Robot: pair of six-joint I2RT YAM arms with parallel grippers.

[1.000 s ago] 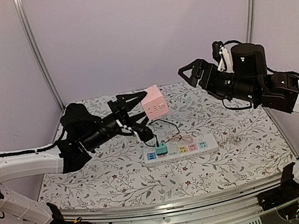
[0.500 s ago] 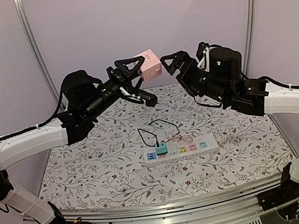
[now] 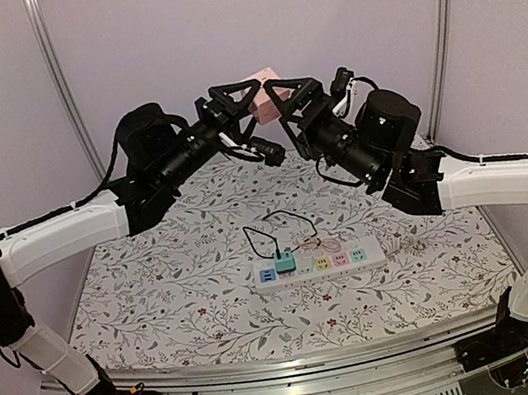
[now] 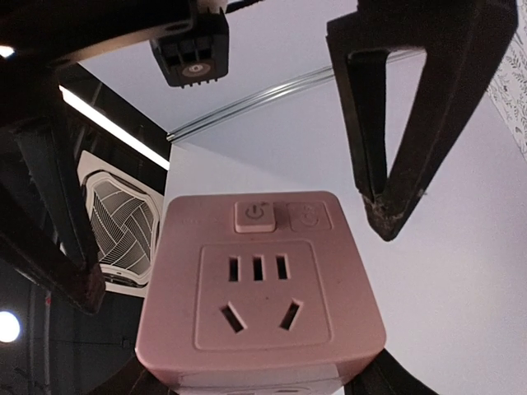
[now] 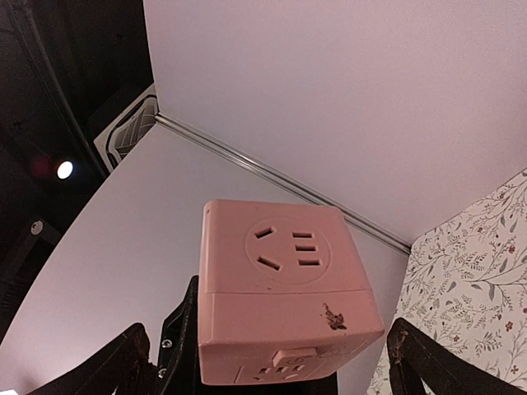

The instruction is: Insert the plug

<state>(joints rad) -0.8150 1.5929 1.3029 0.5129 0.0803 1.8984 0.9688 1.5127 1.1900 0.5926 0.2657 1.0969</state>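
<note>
The plug is a pink cube (image 3: 267, 88) with socket faces, held high above the table; its prongs are hidden. My left gripper (image 3: 248, 101) is shut on its sides. The left wrist view shows its socket face (image 4: 259, 288) filling the space between my left gripper (image 4: 259, 374). My right gripper (image 3: 291, 102) is open and faces the cube from the right. In the right wrist view the cube (image 5: 284, 296) sits between the spread fingers of my right gripper (image 5: 272, 366), with a gap on each side. A white power strip (image 3: 340, 260) lies on the table below.
A teal adapter (image 3: 284, 261) with a looped black cable (image 3: 283, 218) is plugged into the strip's left end. A thin red wire (image 3: 325, 245) lies by the strip. The floral tablecloth (image 3: 161, 306) covers the table, with metal posts (image 3: 63, 89) at the back corners.
My left arm has lifted the pink cube from well above the strip to high at the back. My right gripper has swung left and up until its open fingers flank the cube.
</note>
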